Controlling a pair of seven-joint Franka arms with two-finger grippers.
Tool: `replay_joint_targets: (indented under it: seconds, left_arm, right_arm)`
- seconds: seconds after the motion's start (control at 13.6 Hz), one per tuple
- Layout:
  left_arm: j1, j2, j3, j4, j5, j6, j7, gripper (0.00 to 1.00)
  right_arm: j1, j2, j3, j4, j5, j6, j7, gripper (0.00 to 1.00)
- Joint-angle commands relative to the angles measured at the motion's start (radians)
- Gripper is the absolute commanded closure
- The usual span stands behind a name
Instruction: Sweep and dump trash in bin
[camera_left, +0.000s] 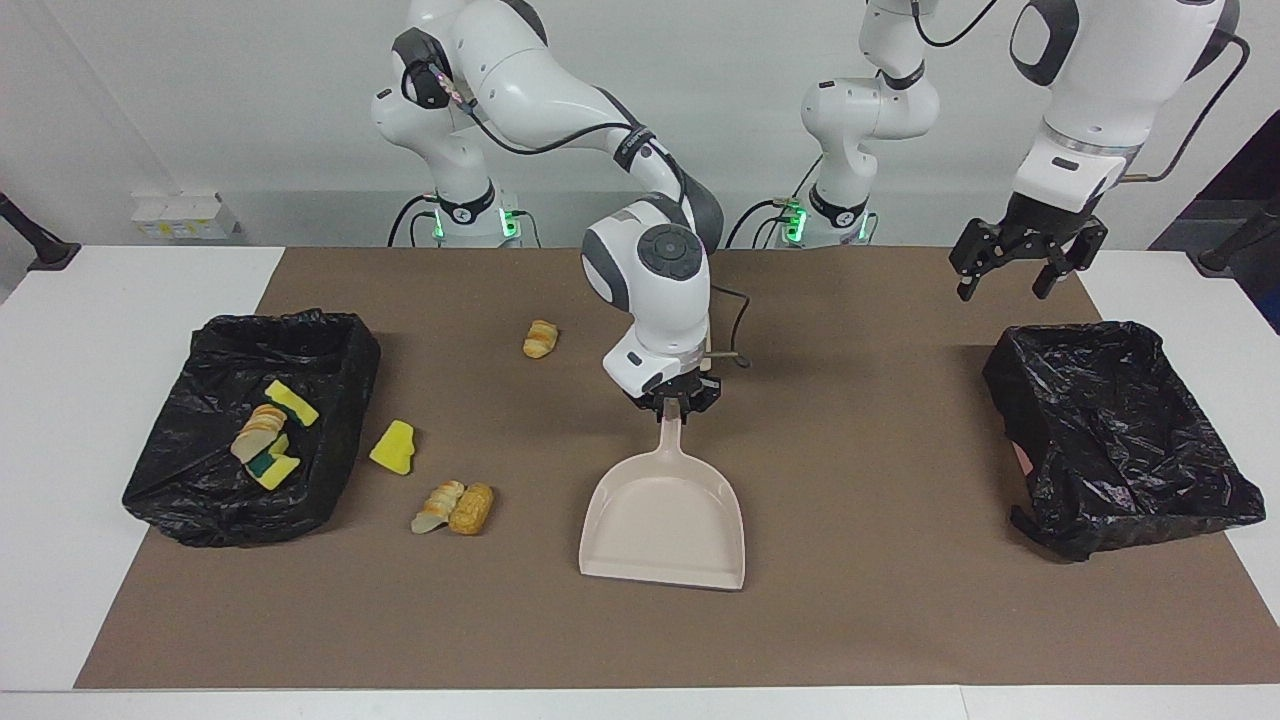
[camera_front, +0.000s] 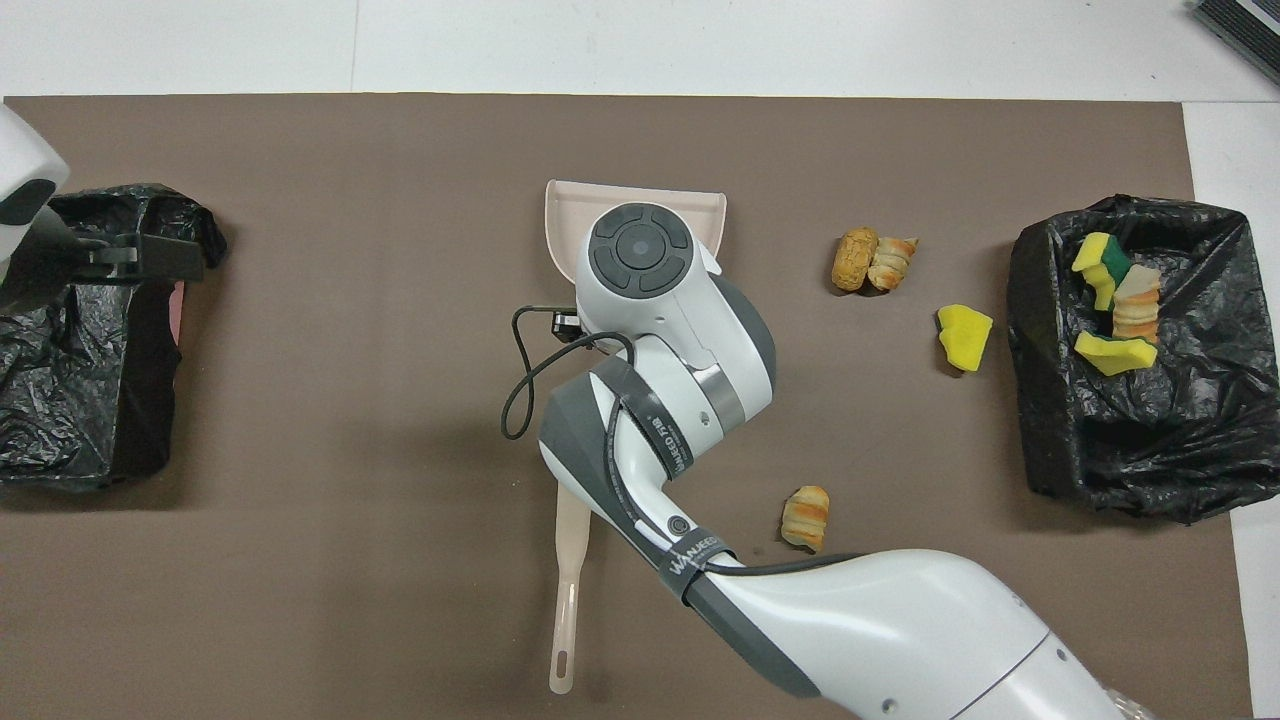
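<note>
The beige dustpan (camera_left: 665, 520) (camera_front: 562, 208) lies flat mid-mat, its mouth away from the robots. My right gripper (camera_left: 673, 402) is at the tip of its handle, fingers apart on either side; from overhead the wrist hides it. Trash lies loose on the mat: one roll (camera_left: 540, 338) (camera_front: 806, 516) nearer the robots, a pair of rolls (camera_left: 455, 508) (camera_front: 872, 260), and a yellow sponge chunk (camera_left: 393, 446) (camera_front: 964, 335). Several more pieces sit in the black-lined bin (camera_left: 180, 500) (camera_front: 1150, 470) at the right arm's end. My left gripper (camera_left: 1025, 262) (camera_front: 150, 258) hangs open, on the move.
A second black-lined bin (camera_left: 1120, 440) (camera_front: 80, 400) stands at the left arm's end, under the left gripper in the overhead view. The beige brush (camera_front: 566, 600) lies nearer the robots than the dustpan, partly under the right arm. A brown mat (camera_left: 880, 600) covers the table.
</note>
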Motion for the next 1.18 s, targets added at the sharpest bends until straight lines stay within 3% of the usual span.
replay_joint_targets:
  seconds: [0.0,0.22,0.52,0.81,1.1]
  left_arm:
    - [0.007,0.069,-0.008,0.031,-0.004,0.088,-0.003,0.0]
    - [-0.028,0.23,-0.024,0.224,-0.021,0.091,-0.012,0.0]
    - [-0.044,0.345,-0.056,0.352,-0.023,0.102,-0.012,0.0]
    - [-0.096,0.369,-0.099,0.355,-0.027,0.09,-0.052,0.0]
    - [-0.2,0.429,-0.097,0.326,-0.026,0.116,-0.139,0.0]
  right_arm:
    - [0.015,-0.026,-0.004,0.001,0.007,-0.025,0.026,0.0]
    - [0.039,-0.095,-0.002,-0.021,0.01,-0.104,0.048,0.0]
    - [0.093,-0.244,-0.001,-0.182,0.022,-0.12,0.082,0.0]
    - [0.191,-0.362,0.003,-0.36,0.03,-0.094,0.21,0.0]
    - [0.268,-0.463,0.004,-0.63,0.03,0.081,0.251,0.0]
